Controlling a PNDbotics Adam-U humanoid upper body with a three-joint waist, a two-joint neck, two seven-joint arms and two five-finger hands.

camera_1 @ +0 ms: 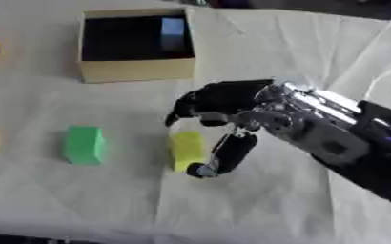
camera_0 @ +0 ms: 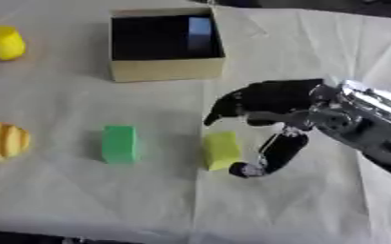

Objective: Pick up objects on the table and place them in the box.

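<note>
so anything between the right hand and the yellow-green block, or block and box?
Nothing visible. The right hand brackets the yellow-green block, fingers above, thumb beside it. Bare cloth lies between it and the box.

Creased matt cloth [camera_0: 82,200] covers the table; cardboard box [camera_0: 165,69]; glossy black hand [camera_0: 262,102] with silver metal wrist [camera_0: 365,114]

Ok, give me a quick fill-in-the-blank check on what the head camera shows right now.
1. The right hand is open around the ____ block.
2. The green block lies to the ____ of that block.
3. The box already holds a ____ object.
4. The yellow cylinder stands ____ the box.

Missing words: yellow-green; left; blue; outside
</note>
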